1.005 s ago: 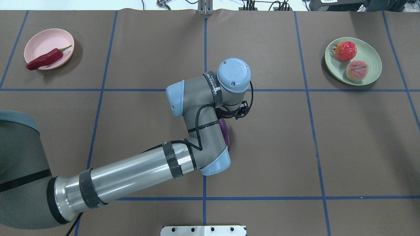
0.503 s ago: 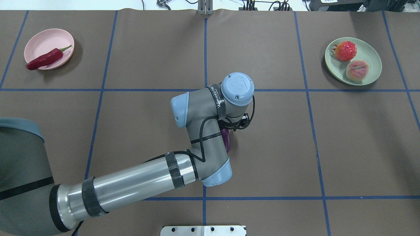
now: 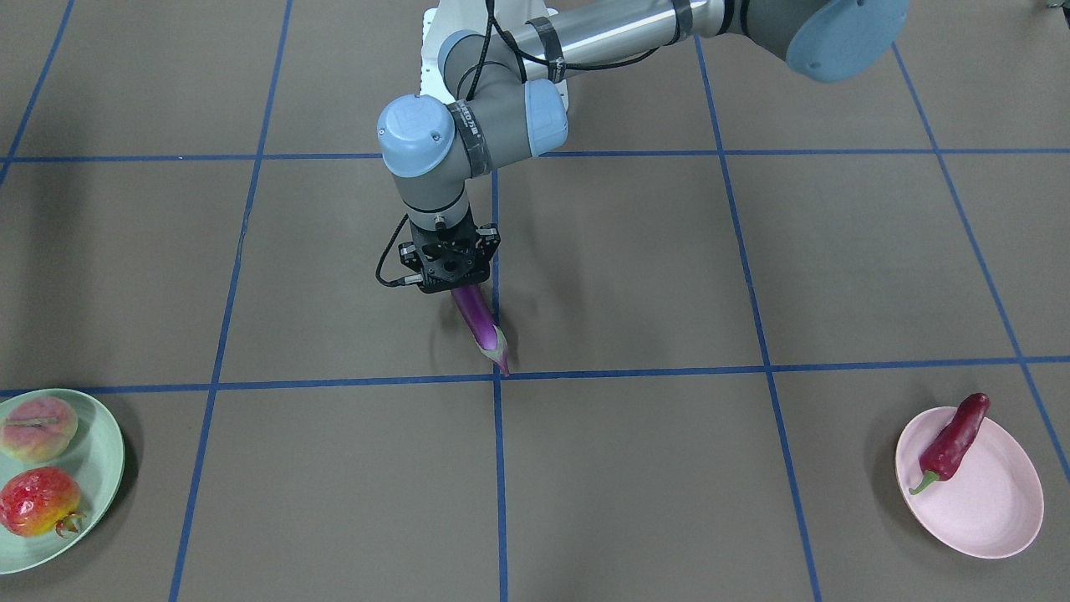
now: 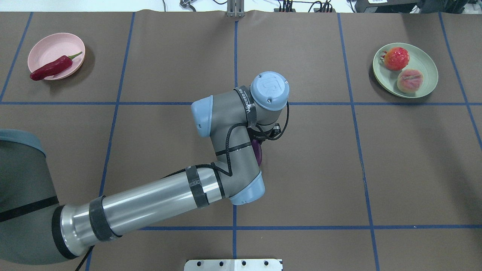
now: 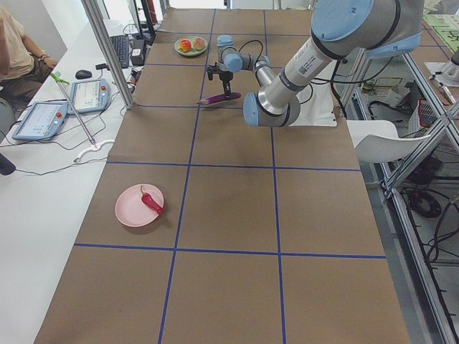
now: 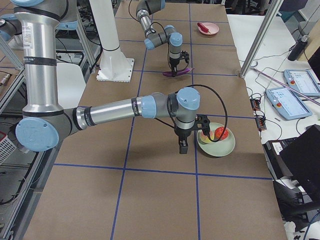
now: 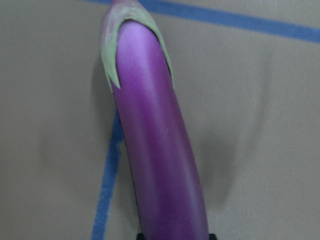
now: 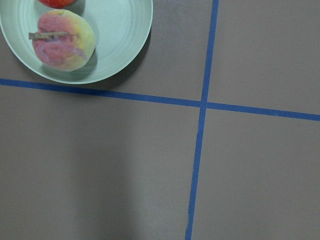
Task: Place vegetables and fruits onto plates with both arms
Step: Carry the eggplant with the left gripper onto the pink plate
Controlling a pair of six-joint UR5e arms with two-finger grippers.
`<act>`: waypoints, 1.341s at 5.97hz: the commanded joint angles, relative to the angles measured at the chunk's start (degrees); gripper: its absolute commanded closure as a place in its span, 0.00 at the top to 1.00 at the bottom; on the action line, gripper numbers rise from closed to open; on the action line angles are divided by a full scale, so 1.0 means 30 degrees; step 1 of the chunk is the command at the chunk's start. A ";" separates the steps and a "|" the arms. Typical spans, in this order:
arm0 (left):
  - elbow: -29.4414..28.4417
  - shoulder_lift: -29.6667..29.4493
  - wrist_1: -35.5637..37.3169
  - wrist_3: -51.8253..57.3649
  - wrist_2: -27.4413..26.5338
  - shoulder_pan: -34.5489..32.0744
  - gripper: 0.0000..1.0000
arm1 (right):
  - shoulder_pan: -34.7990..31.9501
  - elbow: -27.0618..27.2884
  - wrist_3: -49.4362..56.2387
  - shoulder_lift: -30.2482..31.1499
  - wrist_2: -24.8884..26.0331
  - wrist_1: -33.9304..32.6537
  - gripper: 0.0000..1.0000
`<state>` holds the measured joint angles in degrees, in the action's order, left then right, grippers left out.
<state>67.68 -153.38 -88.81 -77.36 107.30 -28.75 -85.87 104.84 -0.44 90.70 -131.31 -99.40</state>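
My left gripper (image 3: 457, 286) points down at the table's middle and is shut on the near end of the purple eggplant (image 3: 481, 324). The eggplant slants toward a blue line and fills the left wrist view (image 7: 155, 140). The red chili (image 4: 51, 67) lies on the pink plate (image 4: 49, 43). The peach (image 4: 409, 81) and pomegranate (image 4: 396, 58) sit on the green plate (image 4: 424, 60). My right gripper (image 6: 183, 146) hangs beside the green plate (image 6: 217, 148); I cannot tell if it is open or shut. Its wrist view shows the peach (image 8: 62, 40).
Brown table cover with a blue tape grid (image 4: 235, 227). The white base block (image 4: 233, 264) sits at the near edge. Tablets and cables (image 5: 68, 107) lie on a side bench beyond the table's far edge.
The left wrist dipped down in the overhead view half a second ago and has come back up. The eggplant's visible end shifted along with it.
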 commanded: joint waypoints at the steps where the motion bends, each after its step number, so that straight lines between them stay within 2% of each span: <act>1: 0.3058 0.1976 0.0806 0.3968 0.0120 -0.2329 0.00 | 0.0000 0.0004 -0.0001 0.0000 0.0000 0.0000 1.00; 2: 0.3771 0.3822 0.0717 0.7675 0.0120 -0.3763 0.00 | 0.0000 -0.0025 -0.0001 0.0000 0.0000 0.0000 1.00; 4: 0.3285 0.6525 0.0338 1.6982 0.0149 -0.7710 0.00 | 0.0000 -0.0025 -0.0030 0.0000 0.0000 0.0000 1.00; 5: 0.1105 0.6884 -0.1578 1.8594 0.0585 -0.9299 0.00 | 0.0000 -0.0025 -0.0031 0.0000 0.0029 0.0000 1.00; 6: -0.2658 0.6887 -0.5252 2.2236 0.0995 -1.0852 0.00 | 0.0029 -0.0025 -0.0031 0.0000 0.0001 0.0000 1.00; 7: -0.5306 0.6887 -0.7087 2.5318 0.0941 -1.1940 0.00 | 0.0029 -0.0025 -0.0031 0.0000 0.0000 0.0000 1.00; 8: -0.5855 0.6945 -0.7251 2.8307 0.0941 -1.2966 0.00 | 0.0030 -0.0025 -0.0031 0.0000 0.0000 0.0000 1.00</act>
<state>53.67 -132.68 -108.32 -1.01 110.08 -64.58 -85.79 104.77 -0.53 90.70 -131.30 -99.41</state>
